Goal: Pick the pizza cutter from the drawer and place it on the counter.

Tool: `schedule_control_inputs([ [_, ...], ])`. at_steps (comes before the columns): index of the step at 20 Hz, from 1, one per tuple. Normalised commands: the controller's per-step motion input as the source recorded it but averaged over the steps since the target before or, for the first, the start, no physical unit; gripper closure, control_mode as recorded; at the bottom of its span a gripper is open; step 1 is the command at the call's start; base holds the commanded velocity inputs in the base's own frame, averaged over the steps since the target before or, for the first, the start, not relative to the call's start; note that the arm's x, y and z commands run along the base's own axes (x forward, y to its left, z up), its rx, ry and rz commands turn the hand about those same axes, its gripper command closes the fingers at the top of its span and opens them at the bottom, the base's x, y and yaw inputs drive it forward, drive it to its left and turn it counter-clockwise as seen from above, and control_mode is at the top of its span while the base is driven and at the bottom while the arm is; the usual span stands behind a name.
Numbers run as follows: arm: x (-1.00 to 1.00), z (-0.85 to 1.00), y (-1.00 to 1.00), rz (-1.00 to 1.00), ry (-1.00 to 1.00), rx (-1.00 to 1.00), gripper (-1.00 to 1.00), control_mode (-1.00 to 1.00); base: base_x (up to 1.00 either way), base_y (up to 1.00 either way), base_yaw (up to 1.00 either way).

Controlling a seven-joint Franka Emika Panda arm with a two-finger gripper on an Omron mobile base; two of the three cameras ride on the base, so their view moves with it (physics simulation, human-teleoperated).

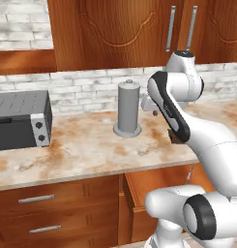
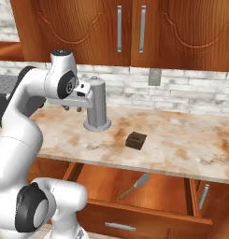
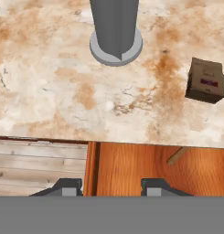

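One cutter (image 2: 135, 186) lying flat on the bottom of the open drawer (image 2: 172, 193), tilted diagonally, silver wheel toward the far end, brown handle toward the near left; from the hand view, just a brown handle stub (image 3: 177, 156) poking out from under the tabletop (image 3: 49, 91) edge. Sits well below and right of the claw (image 3: 112, 187), which hangs high over the tabletop with empty tips spread apart.

Biggest risk, by judgement: the overhanging tabletop lip. Part of the cutter tucked beneath it, so a straight drop from above likely to knock wrist or fingers on the stone edge; approach needs to come from the drawer's open front side. Second risk: thin, flat tool on a flat wood floor, little height to pinch, so tips could skid off or push it deeper under the lip. Gripping across the handle rather than the wheel looks safer; wrong claw rotation against the diagonal lie could close along it and miss.

Further out, grey canister (image 2: 97, 105) standing upright just beside the hand and a small dark box (image 2: 136, 140) near the tabletop edge above the drawer; either could be bumped on the swing down or crowd the later placing. Toaster oven (image 1: 21, 120) far left, well apart, no concern
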Motion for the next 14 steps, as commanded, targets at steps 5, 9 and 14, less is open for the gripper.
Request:
schedule_control_inputs([
  [5, 0.0, 0.0, 0.0, 0.0, 0.0, 0.0, -1.0, 1.0, -0.05, 0.26, -0.09],
  [9, 0.0, 0.0, 0.0, 0.0, 0.0, 0.0, -1.0, 1.0, -0.09, 0.66, -0.4],
  [14, 0.0, 0.0, 0.0, 0.0, 0.0, 0.0, -1.0, 1.0, -0.05, 0.29, -0.66],
])
